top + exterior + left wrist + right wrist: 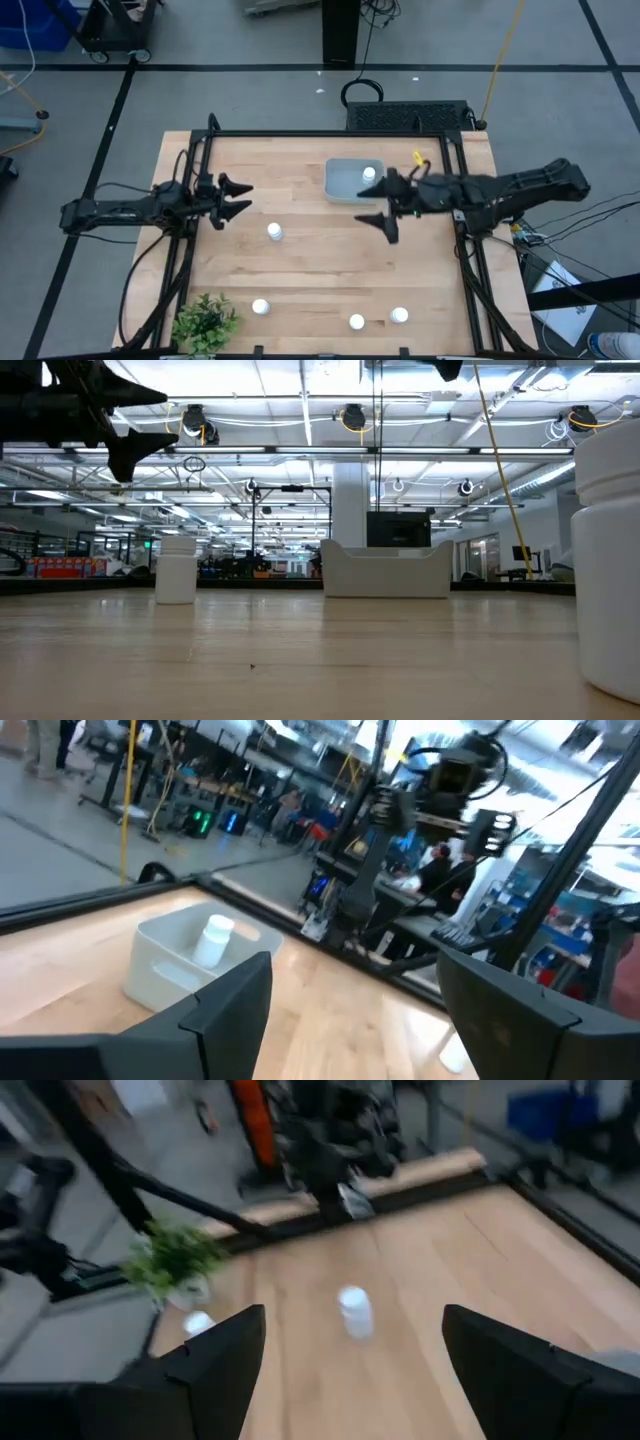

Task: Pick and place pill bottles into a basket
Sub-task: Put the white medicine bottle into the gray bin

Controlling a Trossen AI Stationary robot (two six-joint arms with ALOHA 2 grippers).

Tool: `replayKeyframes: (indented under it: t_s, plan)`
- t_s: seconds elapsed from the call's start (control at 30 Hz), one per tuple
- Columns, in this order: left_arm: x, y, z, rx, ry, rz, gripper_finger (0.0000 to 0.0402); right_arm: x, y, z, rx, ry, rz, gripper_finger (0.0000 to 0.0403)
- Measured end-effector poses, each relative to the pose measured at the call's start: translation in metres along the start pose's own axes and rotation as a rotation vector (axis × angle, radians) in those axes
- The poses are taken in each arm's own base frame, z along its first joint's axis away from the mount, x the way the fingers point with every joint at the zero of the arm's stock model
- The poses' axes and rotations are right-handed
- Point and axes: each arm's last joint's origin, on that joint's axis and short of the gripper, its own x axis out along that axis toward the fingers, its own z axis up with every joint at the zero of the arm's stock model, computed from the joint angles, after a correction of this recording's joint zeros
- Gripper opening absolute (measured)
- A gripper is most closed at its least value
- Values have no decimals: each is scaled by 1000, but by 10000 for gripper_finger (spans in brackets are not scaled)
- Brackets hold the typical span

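Note:
The grey-blue basket [345, 183] sits at the table's far middle with one white pill bottle [369, 174] standing in it. It also shows in the left wrist view [160, 960] with that bottle [214, 939]. Another bottle [275, 232] stands on the table's middle, and three more stand near the front edge [260, 307], [356, 322], [399, 316]. My left gripper [246, 198] is open and empty above the table's left part. My right gripper [375, 204] is open and empty just in front of the basket, pointing toward the left.
A green leafy plant [205, 322] stands at the front left corner. A black frame [330, 133] runs round the table. Bare wood lies between the middle bottle and the front row. In the low view one bottle [610, 560] stands very close to the camera.

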Motion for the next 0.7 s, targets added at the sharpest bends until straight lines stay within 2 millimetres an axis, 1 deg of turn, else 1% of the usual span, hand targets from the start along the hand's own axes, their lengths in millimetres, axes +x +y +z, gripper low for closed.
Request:
replayKeyframes:
  t_s: [0.17,0.3,0.37,0.47,0.57,0.7]
  plan:
    - [2,-4,11,12,124,93,316,-3,20,-29,-7,-134,142,295]
    - [8,-10,22,20,168,105,327,-8,33,-44,-25,-231,248,295]
    - [14,-12,23,32,213,115,328,-11,40,-50,-44,-263,293,295]
    - [26,-13,26,35,291,149,327,-18,51,-61,-72,-315,345,295]
    - [40,-13,24,44,408,205,323,-29,61,-73,-95,-386,428,295]
    - [61,-13,21,47,514,242,321,-43,68,-91,-111,-479,483,295]
